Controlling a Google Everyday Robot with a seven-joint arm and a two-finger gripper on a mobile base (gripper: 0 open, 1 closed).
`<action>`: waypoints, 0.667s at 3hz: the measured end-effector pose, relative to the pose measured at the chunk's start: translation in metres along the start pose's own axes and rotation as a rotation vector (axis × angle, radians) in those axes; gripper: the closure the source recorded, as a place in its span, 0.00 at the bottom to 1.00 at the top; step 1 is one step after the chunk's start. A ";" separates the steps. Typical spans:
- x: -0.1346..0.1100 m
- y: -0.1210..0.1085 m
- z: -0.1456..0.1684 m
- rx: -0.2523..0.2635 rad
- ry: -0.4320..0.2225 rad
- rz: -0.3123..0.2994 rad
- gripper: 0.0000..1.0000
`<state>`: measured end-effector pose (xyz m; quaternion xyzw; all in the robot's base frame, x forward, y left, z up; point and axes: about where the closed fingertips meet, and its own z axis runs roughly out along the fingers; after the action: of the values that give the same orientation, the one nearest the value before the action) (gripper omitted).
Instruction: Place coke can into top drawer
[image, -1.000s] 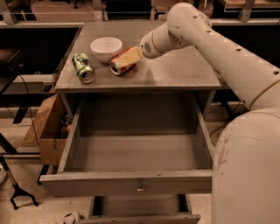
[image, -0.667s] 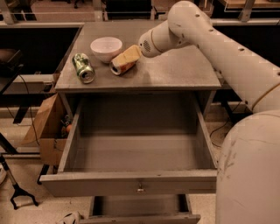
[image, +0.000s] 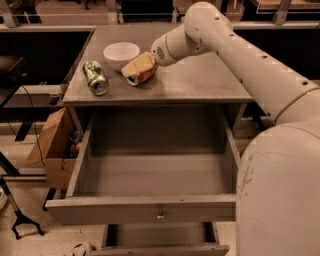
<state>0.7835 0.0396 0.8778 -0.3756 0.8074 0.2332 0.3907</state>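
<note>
Grey metal cabinet top (image: 200, 80) carries three items, and the white bowl (image: 121, 52) near its rear serves as reference. A green can (image: 95, 77) lies on its side in front of the bowl and to its left, apart from it. The coke can (image: 136, 79) lies on its side just in front of the bowl and to its right, resting on the cabinet surface with its silver end facing forward.

The gripper (image: 137, 69) sits directly over the coke can, touching or all but touching it, at the end of a white arm (image: 240, 55) that reaches in from the right of the bowl. Whether the claw has closed on the can cannot be told, as its cream-coloured end covers most of the can.

The top drawer (image: 145, 212) stands fully pulled out, well in front of the bowl and below it, and nothing is seen inside. A lower drawer (image: 160, 245) is partly out beneath it. A cardboard box (image: 50, 150) sits on the floor below and left of the bowl.

Assessment: the step in hand is the pick-up, and the can is not yet lifted. The next move calls for a firm hold across the can's body, a lift clear of the bowl, and a carry forward over the cabinet edge. The can then has to be lowered inside the drawer walls before release.
</note>
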 end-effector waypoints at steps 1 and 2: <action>0.001 0.001 0.015 -0.017 0.012 0.006 0.02; 0.004 0.002 0.025 -0.025 0.021 0.014 0.25</action>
<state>0.7919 0.0561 0.8597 -0.3771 0.8112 0.2423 0.3756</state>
